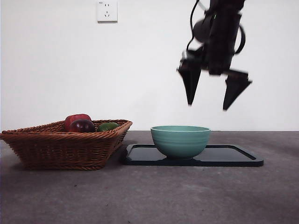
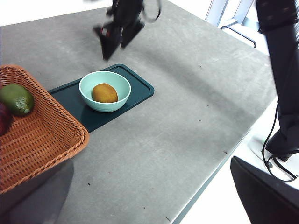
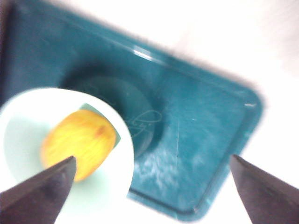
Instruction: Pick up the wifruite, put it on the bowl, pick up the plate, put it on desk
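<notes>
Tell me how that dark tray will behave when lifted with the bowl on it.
The tray looks flat and stiff, with a low rim. The bowl sits toward one end, so it would probably tip that way. The glossy surface may let the bowl slide.

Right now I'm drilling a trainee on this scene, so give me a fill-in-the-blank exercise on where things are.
1. The fruit lies inside the ____.
2. The bowl stands on a dark ____.
3. The right claw hangs above the bowl with its jaws ____.
4. The green fruit lies in the ____.

Missing words: bowl; tray; open; basket
</notes>
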Controlling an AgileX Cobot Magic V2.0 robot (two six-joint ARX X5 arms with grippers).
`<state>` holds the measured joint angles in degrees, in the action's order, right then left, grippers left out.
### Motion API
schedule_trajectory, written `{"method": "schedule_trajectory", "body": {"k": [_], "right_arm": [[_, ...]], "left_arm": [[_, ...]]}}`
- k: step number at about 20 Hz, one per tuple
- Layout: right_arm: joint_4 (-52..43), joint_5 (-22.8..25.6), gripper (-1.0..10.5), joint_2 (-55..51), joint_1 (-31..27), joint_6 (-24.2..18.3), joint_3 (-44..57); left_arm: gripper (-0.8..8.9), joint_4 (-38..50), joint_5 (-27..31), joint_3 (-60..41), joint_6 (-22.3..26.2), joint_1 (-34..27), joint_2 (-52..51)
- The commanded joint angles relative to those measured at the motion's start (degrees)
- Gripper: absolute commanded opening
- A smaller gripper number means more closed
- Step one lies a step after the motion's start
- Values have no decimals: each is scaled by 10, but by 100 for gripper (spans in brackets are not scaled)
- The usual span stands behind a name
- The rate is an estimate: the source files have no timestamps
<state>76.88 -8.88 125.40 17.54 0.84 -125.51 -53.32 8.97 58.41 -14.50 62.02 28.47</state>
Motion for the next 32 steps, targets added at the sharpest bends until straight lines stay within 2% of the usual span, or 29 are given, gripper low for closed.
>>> {"method": "schedule_trajectory", "body": {"k": [1, 4, 7, 11, 18, 24, 27, 32], "right_arm": [[41, 0, 592, -42, 6, 1, -9], [42, -1, 591, -155, 7, -2, 46], [42, -1, 591, -309, 12, -2, 183], [28, -1, 591, -476, 34, -2, 318], [-8, 0, 591, -757, 97, 70, 504], [-34, 0, 591, -1009, 101, 99, 617], [-20, 0, 590, -1083, 101, 122, 636], [-4, -1, 590, -1104, 101, 129, 640]], "left_arm": [[594, 8, 3, 5, -1, 6, 2], [594, 7, 3, 5, -1, 6, 2], [594, 6, 3, 5, -1, 6, 2], [594, 6, 3, 5, 0, 6, 2], [594, 6, 3, 5, 1, 6, 2], [594, 6, 3, 5, 1, 6, 2], [594, 6, 3, 5, 1, 6, 2], [594, 7, 3, 5, 1, 6, 2]]}}
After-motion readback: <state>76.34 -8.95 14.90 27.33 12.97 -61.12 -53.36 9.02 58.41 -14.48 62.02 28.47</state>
